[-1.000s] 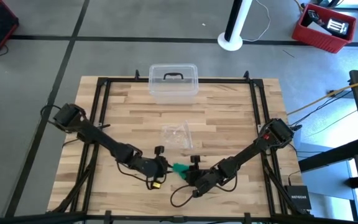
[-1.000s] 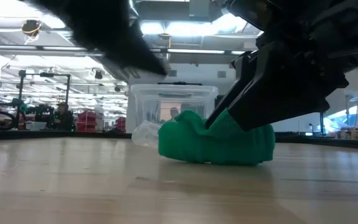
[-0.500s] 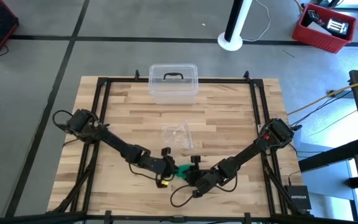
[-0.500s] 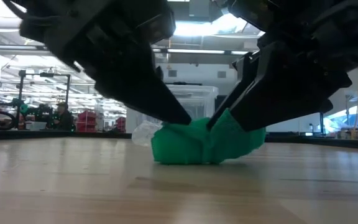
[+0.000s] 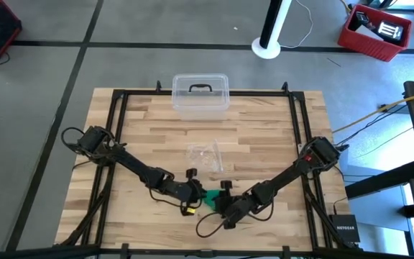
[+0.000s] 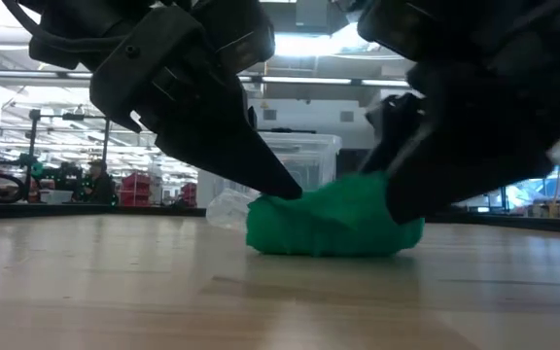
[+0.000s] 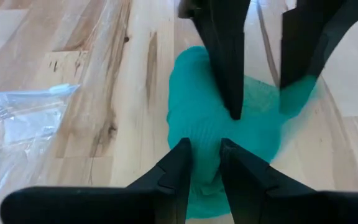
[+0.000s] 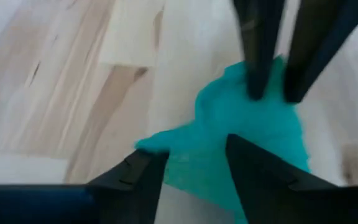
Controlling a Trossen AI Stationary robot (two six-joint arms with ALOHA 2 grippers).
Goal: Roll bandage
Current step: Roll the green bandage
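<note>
The teal-green bandage (image 5: 210, 195) lies bunched in a low lump (image 6: 329, 228) on the wooden table, near its front edge. My left gripper (image 5: 195, 196) comes at it from the left, and its fingers are nearly together on the lump's left end (image 7: 204, 149). My right gripper (image 5: 218, 203) comes at it from the right and is opening around the lump's right part (image 8: 194, 158). Each wrist view also shows the other arm's two dark fingers on the far side of the bandage. My left gripper pinches a bunched bit of the bandage's left end (image 7: 205, 168) between its two fingers. It slants down from the table's left (image 6: 285, 190). The bandage rests on the table. My right gripper has bunched cloth of the bandage's right part (image 8: 197, 149) between its two fingers, slanting down from the table's right. How many layers lie there I cannot tell. The lump stays on the table.
A crinkled clear plastic wrapper (image 5: 205, 156) lies just behind the bandage. A clear lidded box (image 5: 200, 93) stands at the table's far edge. A black frame runs along the table's sides. Bare wood lies to the left and right of the arms.
My left gripper has gone toward the table's right edge and down onto the bandage's left end. My right gripper has stayed on the right part and shifted a little. The lump has been pushed together, narrower than before, and still lies on the table.
</note>
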